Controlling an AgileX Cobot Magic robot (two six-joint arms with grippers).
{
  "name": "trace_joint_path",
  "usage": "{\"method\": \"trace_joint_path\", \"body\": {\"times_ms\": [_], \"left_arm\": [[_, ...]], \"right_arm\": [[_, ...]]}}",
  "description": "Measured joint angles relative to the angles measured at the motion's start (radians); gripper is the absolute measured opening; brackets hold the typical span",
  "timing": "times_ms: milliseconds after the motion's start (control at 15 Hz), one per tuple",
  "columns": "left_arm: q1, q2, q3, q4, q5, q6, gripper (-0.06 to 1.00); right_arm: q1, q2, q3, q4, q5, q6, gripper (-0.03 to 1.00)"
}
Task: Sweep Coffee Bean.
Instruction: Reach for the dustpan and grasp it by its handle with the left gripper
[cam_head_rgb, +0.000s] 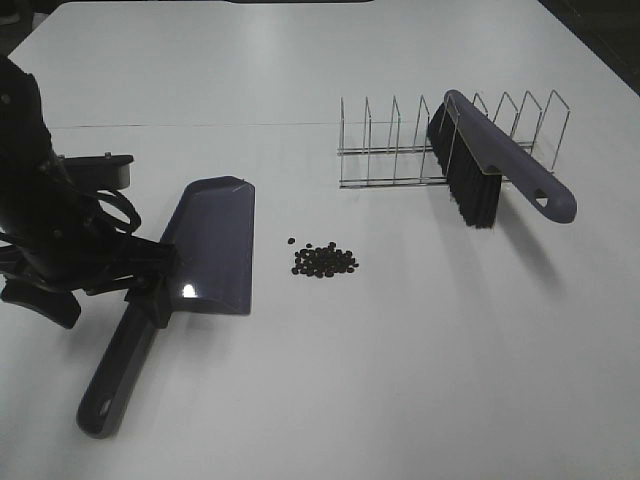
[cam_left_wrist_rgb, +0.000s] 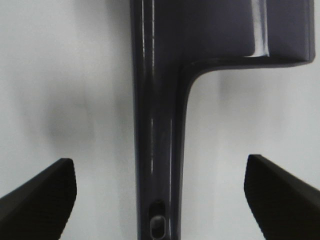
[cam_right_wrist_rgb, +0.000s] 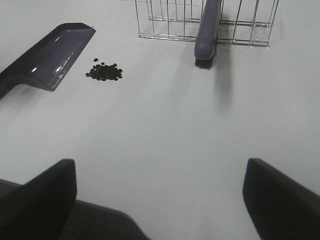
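The coffee beans (cam_head_rgb: 323, 261) lie in a small dark pile on the white table, just right of the purple dustpan (cam_head_rgb: 212, 245). They also show in the right wrist view (cam_right_wrist_rgb: 104, 72), as does the dustpan (cam_right_wrist_rgb: 50, 57). The purple brush (cam_head_rgb: 500, 165) leans bristles down in a wire rack (cam_head_rgb: 390, 140) at the back right. My left gripper (cam_head_rgb: 150, 292) is open, with one finger on each side of the dustpan handle (cam_left_wrist_rgb: 157, 140), not touching it. In its wrist view the left gripper (cam_left_wrist_rgb: 160, 200) has wide jaws. My right gripper (cam_right_wrist_rgb: 160, 200) is open and empty, well short of the beans.
The dustpan handle (cam_head_rgb: 108, 390) runs toward the table's front left. The white table shows behind the left arm. The brush (cam_right_wrist_rgb: 207, 30) and rack (cam_right_wrist_rgb: 165, 20) stand at the far side in the right wrist view. A dark edge (cam_right_wrist_rgb: 100, 222) lies below the right gripper.
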Motion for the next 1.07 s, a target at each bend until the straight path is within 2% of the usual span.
{"method": "trace_joint_path", "body": {"times_ms": [267,533,800,933,1067], "left_arm": [[-0.001,0.097,-0.037,-0.003,-0.006,-0.002,0.81],[-0.001,0.209,-0.151,0.0,0.016,0.001,0.81],[-0.001,0.216,-0.157,0.012,0.024,0.008,0.74],[-0.001,0.218,-0.157,0.012,0.024,0.011,0.58],[-0.001,0.219,-0.157,0.011,0.024,0.015,0.32]], "right_arm": [[0.0,0.0,0.0,0.0,0.0,0.0,0.82],[0.0,0.0,0.0,0.0,0.0,0.0,0.82],[0.0,0.0,0.0,0.0,0.0,0.0,0.82],[0.0,0.0,0.0,0.0,0.0,0.0,0.82],[0.0,0.0,0.0,0.0,0.0,0.0,0.82]]}}
